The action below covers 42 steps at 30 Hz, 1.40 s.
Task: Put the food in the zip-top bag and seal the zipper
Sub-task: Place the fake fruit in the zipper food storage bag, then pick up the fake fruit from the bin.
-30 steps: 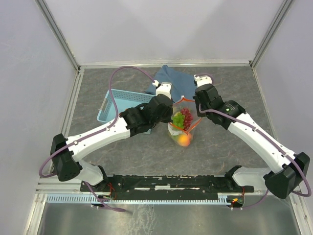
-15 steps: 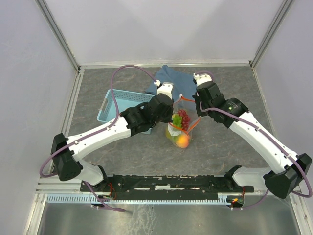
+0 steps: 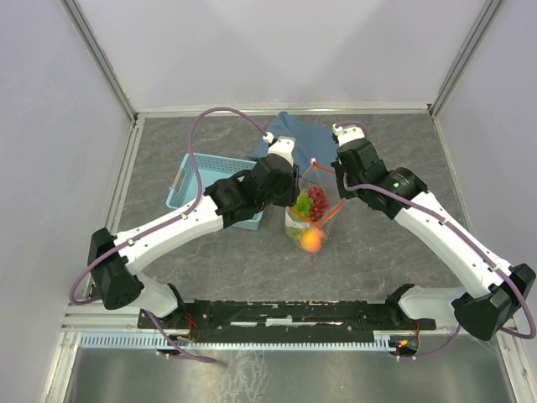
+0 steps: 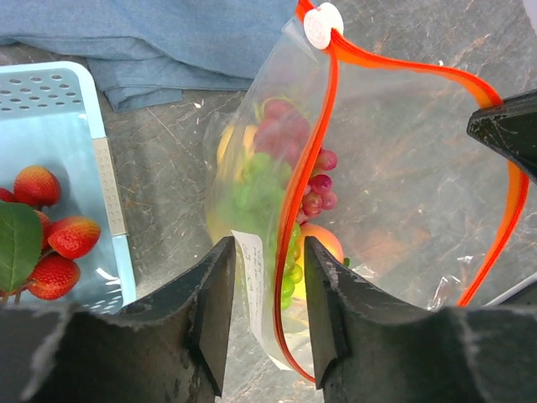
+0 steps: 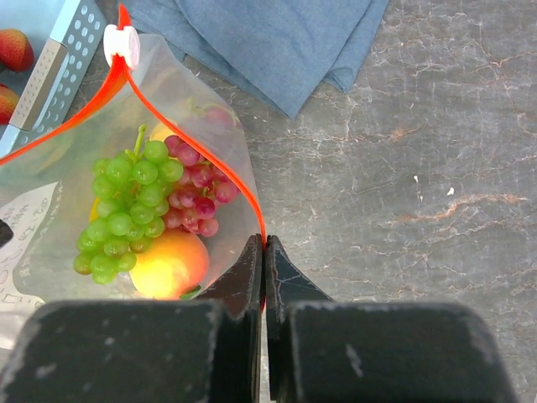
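The zip-top bag hangs open between my two grippers over the table's middle. It holds green grapes, dark red grapes and a peach. Its red-orange zipper rings the open mouth, with the white slider at the far end. My right gripper is shut on the zipper strip at the near right rim. My left gripper is open, its jaws straddling the bag's left rim without pinching it. Red strawberries and a green leaf lie in the basket.
The light blue basket sits left of the bag, partly under my left arm. A folded blue cloth lies behind the bag near the back wall. Grey marbled tabletop lies to the right.
My left gripper has moved a little toward the back along the bag's left rim. The bag has shifted slightly left and up. The right gripper keeps its hold.
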Available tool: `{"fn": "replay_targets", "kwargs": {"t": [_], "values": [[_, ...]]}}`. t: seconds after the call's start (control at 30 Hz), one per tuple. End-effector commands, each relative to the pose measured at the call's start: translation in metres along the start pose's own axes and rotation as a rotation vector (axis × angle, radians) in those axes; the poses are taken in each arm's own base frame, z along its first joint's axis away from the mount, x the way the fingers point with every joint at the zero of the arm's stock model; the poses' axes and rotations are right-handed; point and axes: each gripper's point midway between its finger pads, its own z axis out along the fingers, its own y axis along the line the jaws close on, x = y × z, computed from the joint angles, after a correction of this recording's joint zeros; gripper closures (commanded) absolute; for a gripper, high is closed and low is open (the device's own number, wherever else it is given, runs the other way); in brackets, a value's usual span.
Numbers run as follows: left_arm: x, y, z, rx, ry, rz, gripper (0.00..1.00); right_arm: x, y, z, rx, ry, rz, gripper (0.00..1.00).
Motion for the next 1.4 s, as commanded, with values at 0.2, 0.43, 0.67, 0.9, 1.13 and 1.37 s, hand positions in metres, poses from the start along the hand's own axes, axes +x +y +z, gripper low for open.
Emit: {"fn": "replay_targets", "kwargs": {"t": [0.2, 0.43, 0.67, 0.9, 1.13, 1.37], "values": [[-0.017, 0.046, -0.036, -0.038, -0.010, -0.051, 0.38, -0.027, 0.001, -0.007, -0.015, -0.112, 0.042, 0.99], [0.016, 0.109, -0.043, -0.164, 0.044, -0.167, 0.35, -0.024, 0.006, -0.001, -0.030, -0.108, 0.042, 0.99], [0.041, 0.158, -0.024, -0.254, 0.137, -0.223, 0.34, -0.024, 0.008, 0.000, -0.043, -0.115, 0.046, 0.99], [0.061, 0.191, 0.002, -0.254, 0.210, -0.315, 0.34, -0.021, 0.010, 0.001, -0.053, -0.113, 0.043, 0.99], [0.082, 0.208, 0.029, -0.221, 0.277, -0.406, 0.36, -0.018, 0.011, 0.004, -0.059, -0.108, 0.040, 0.99], [0.118, 0.216, 0.045, -0.231, 0.355, -0.466, 0.39, -0.017, 0.012, 0.007, -0.060, -0.110, 0.034, 0.98]]}}
